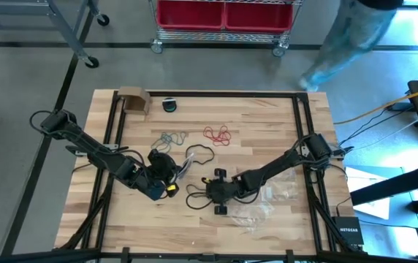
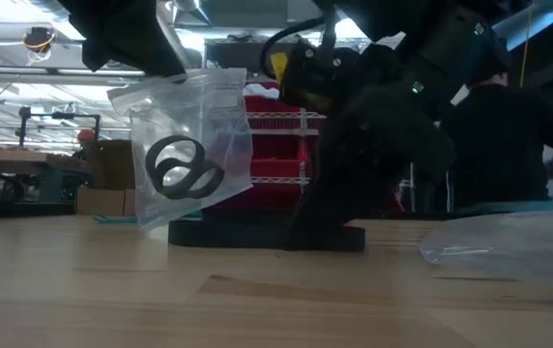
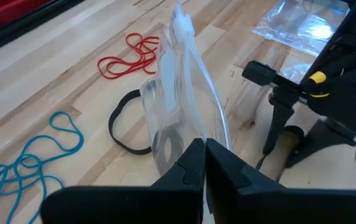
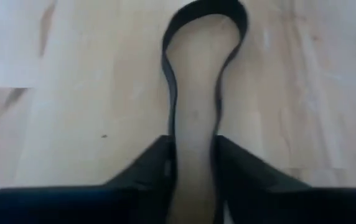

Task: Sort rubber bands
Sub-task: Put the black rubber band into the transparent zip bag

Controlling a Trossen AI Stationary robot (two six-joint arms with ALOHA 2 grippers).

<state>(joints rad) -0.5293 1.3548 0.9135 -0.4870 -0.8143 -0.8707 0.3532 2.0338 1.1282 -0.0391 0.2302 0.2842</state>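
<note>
Holding a clear bag point(image 3: 184, 93) upright above the worktop point(image 1: 267, 117), the left gripper point(image 3: 204, 163) has its fingers pressed together on the bag's upper edge. The low view shows black bands point(image 2: 182, 169) already inside this bag, so bagging of the black group is judged to be under way.

The right gripper point(image 4: 193, 163) sits low at the worktop, just beside the left one. Its fingers are narrowly apart and straddle a black band point(image 4: 196, 68); the loop runs between them and lies flat on the wood ahead. The pictures do not show whether the fingers press on the band, so a firm grip cannot be confirmed.

Remaining items:
- One more black band point(image 3: 123, 127) lies on the worktop, beside and partly behind the held bag.
- A red cluster point(image 1: 217, 136) lies loose near the centre, apart from the grippers.
- A teal cluster point(image 1: 171, 138) lies loose just left of the red one.
- Spare clear bags point(image 1: 267, 201) lie flat near the right arm; whether they hold anything cannot be told.

Assessment: the task is at an early stage. Part of the black group is bagged. The red and teal clusters lie outside any bag. The next move likely calls for lifting the straddled band and feeding it into the bag mouth, which is floppy and may close.
</note>
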